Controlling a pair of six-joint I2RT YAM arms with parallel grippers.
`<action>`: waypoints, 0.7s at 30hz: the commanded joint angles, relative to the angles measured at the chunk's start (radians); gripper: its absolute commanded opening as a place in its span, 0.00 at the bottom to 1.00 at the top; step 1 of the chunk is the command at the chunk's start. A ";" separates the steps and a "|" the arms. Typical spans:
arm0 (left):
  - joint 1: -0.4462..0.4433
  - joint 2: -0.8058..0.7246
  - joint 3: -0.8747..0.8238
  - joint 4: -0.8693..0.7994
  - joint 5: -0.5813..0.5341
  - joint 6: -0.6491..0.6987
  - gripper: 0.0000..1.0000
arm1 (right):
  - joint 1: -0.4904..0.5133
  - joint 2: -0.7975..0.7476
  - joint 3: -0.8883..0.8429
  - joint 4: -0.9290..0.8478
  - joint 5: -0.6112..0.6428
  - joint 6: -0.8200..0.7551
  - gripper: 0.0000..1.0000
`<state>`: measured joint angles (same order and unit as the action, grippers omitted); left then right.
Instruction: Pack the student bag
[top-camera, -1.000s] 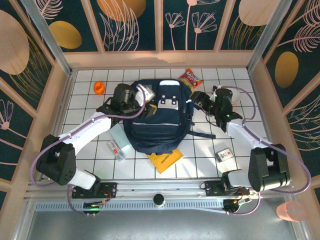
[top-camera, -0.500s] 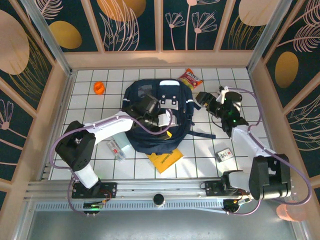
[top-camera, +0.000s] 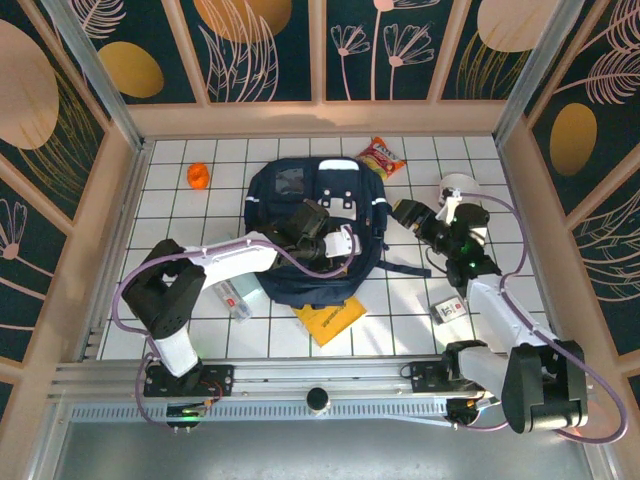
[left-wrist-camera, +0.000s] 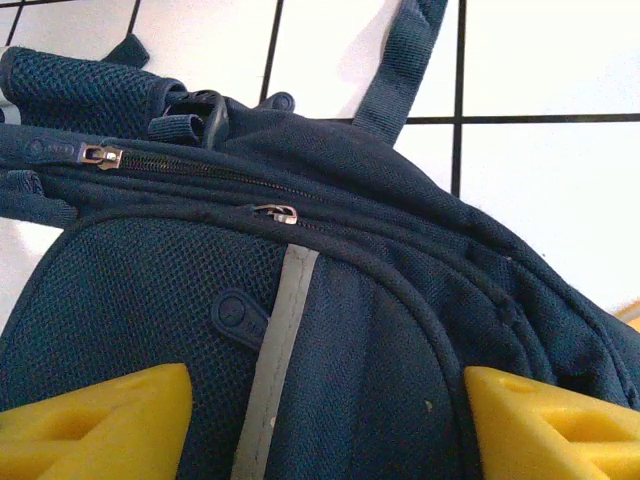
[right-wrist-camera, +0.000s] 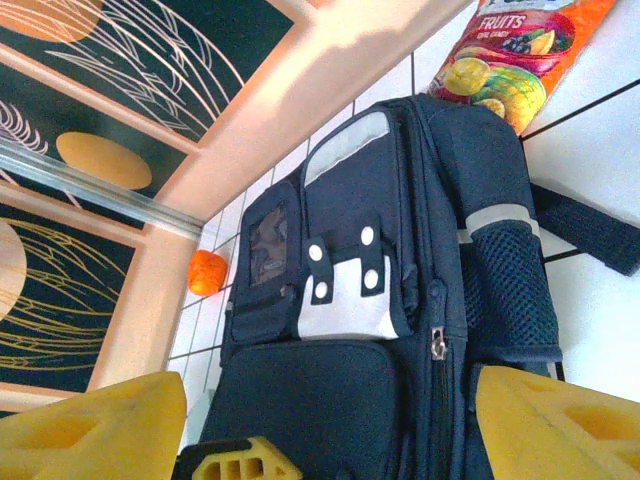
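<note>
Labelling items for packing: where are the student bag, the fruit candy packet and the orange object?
student bag (right-wrist-camera: 345, 310): right wrist view, white buckle patch.
fruit candy packet (right-wrist-camera: 500, 80): right wrist view, printed fruit.
orange object (top-camera: 198, 176): top view, its middle.

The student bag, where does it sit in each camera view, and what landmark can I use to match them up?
Top external: the student bag lies at the centre of the tiled floor.
Left wrist: the student bag takes up the lower frame, with zippers running across its top.
Right wrist: the student bag is in the middle, its white buckle patch facing the camera.
Shared landmark: the white tiled table beside it.
</note>
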<state>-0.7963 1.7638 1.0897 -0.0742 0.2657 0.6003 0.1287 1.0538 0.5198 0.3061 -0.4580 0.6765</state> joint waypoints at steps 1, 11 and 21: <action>0.007 0.031 -0.018 0.056 -0.122 -0.022 0.69 | -0.003 -0.037 -0.032 0.033 0.022 -0.028 0.77; 0.008 -0.051 -0.091 0.071 -0.149 0.022 0.06 | -0.002 -0.111 -0.117 0.073 0.041 -0.013 0.78; 0.149 -0.314 -0.024 -0.023 0.176 -0.004 0.00 | -0.002 -0.126 -0.144 0.111 -0.074 -0.159 0.77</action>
<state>-0.6994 1.5116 1.0103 -0.0669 0.3111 0.6041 0.1287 0.9321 0.3965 0.3599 -0.4744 0.6067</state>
